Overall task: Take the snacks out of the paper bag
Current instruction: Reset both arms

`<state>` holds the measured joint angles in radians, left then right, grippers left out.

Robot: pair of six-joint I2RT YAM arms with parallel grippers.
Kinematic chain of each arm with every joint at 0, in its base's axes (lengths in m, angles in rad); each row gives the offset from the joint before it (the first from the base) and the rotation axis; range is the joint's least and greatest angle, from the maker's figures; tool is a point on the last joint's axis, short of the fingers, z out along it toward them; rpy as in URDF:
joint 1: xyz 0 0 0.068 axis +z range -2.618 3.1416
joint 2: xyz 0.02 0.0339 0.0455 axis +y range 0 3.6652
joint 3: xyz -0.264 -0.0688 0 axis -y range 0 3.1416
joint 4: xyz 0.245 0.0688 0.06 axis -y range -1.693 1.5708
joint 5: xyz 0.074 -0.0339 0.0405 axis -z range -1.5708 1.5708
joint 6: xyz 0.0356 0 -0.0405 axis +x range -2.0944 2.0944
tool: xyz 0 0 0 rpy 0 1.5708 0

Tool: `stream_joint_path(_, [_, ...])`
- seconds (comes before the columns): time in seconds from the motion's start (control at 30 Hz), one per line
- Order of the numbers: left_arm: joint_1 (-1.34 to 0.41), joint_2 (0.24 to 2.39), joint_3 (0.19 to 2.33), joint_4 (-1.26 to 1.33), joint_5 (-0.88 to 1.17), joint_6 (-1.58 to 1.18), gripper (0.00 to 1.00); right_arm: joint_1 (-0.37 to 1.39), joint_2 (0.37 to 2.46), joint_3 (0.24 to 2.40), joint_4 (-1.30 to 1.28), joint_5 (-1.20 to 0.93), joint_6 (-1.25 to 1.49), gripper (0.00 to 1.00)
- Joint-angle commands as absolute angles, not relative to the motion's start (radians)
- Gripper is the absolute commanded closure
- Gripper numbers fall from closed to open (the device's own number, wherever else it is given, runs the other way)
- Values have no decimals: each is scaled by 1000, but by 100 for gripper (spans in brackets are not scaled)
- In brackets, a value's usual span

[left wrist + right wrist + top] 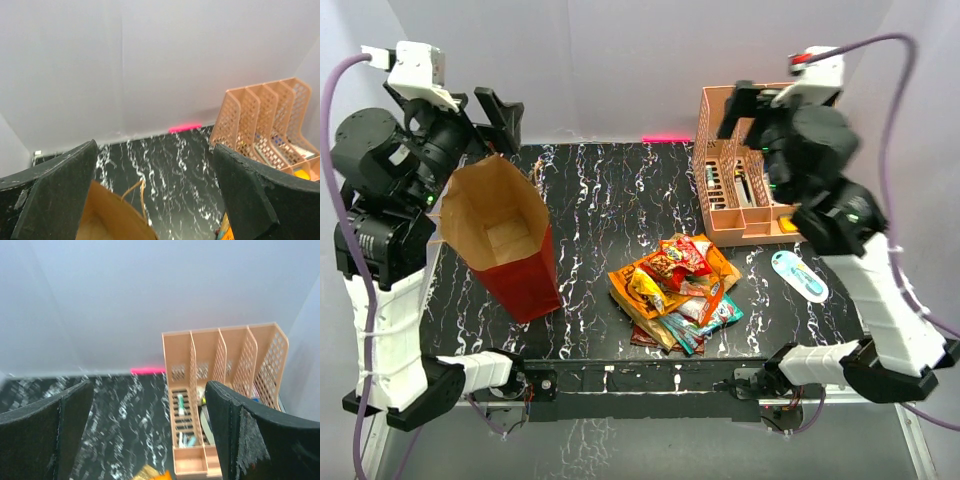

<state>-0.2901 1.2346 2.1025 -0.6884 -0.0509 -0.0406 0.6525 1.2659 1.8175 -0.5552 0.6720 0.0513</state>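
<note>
The paper bag [510, 250], dark red outside and brown inside, stands upright and open at the left of the table; its inside shows only bare brown paper. Its rim and a handle show in the left wrist view [112, 217]. The snacks [675, 290], several orange, red, yellow and teal foil packets, lie in a heap on the table to the bag's right. My left gripper [500, 112] is open and empty, raised above the bag's far rim. My right gripper [740, 108] is open and empty, raised over the peach organiser.
A peach plastic file organiser [745, 190] stands at the back right, also seen in the right wrist view [220, 390]. A white-and-blue oval packet [798, 275] lies right of the heap. A pink strip [665, 138] marks the table's back edge.
</note>
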Motion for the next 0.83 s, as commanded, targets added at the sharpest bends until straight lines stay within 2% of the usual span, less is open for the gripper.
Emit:
stream_joint_path(0.0, [-293,1172,2145,-538,25,-30,2,656,1146,2010,-630,568,7,2])
stream_joint_path(0.07, [-293,1117,2085,-466,-18,-46,2,655,1078,2004,-598,501,-18,2])
stream_joint_path(0.2, [-293,1025,1988,-392,-76,-59,2,656,1015,2015,-568,501,-22,2])
stream_joint_path(0.43, [-293,1001,1963,-454,-226,-72,2,655,1058,2045,-607,496,2,2])
stream_joint_path(0.8, [-294,982,1918,-423,-234,-62,2,657,1121,2058,-612,518,49,2])
